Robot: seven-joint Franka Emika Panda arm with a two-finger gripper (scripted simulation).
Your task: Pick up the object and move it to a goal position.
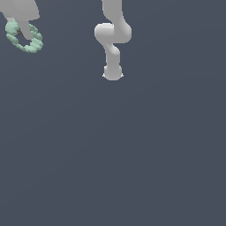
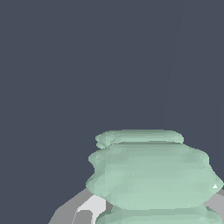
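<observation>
Mint-green beaded ring (image 1: 32,44) is hanging pinched in the white gripper (image 1: 25,32) (far at exterior view's left), grey floor (image 1: 132,154) below.

In the exterior view the tool (image 1: 22,27) is cut off by the top edge near the upper left corner, and a finger (image 1: 27,30) covers part of the mint-green ring (image 1: 32,46). In the wrist view the ring (image 2: 153,179) hides most of the fingers (image 2: 89,208) and runs past the bottom edge.
</observation>
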